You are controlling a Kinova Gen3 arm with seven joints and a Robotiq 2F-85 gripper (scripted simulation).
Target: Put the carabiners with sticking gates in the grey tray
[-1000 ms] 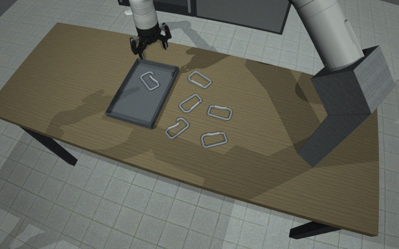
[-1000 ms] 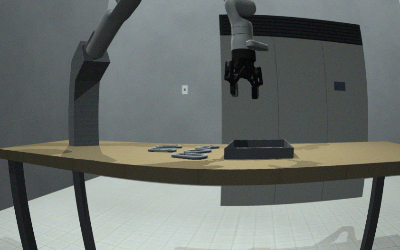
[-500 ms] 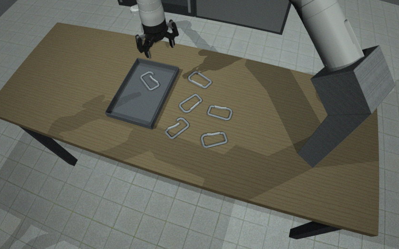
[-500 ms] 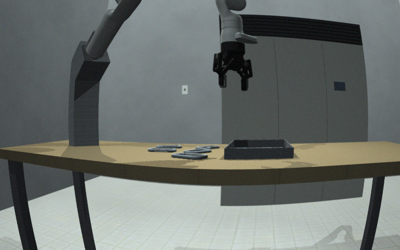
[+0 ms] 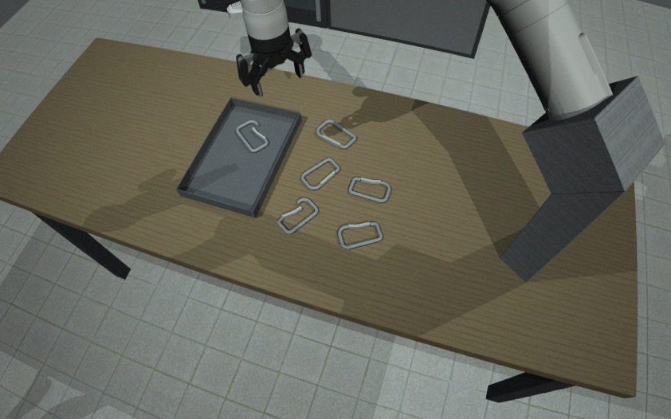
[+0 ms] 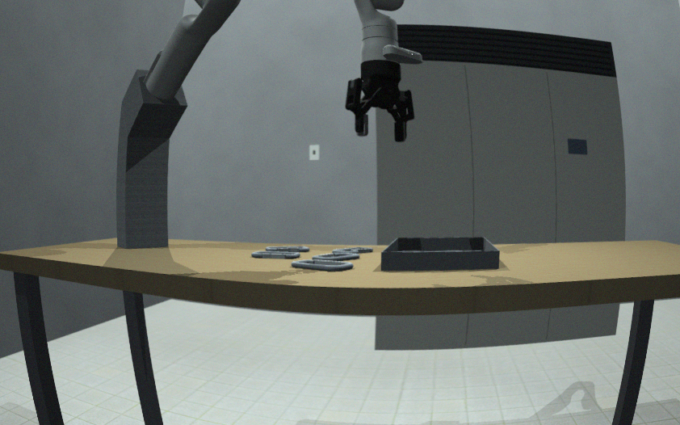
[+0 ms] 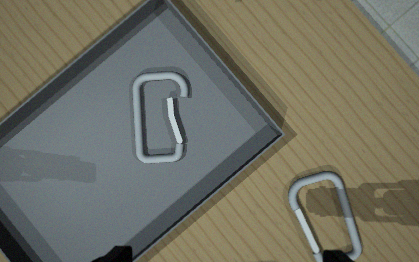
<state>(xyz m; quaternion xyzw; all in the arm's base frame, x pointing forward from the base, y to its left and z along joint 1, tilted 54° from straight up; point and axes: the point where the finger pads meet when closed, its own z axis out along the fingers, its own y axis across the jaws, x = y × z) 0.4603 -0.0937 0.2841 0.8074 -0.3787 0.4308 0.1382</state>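
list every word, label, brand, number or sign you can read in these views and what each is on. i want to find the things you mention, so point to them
None can be read.
The dark blue plate (image 6: 577,146) on the grey cabinet (image 6: 421,200): no lettering made out.
The small pale wall plate (image 6: 314,152): only a dark mark at its middle, too small to tell.
The carabiners and the grey tray (image 5: 218,204) (image 6: 439,260) (image 7: 197,207): no text seen.
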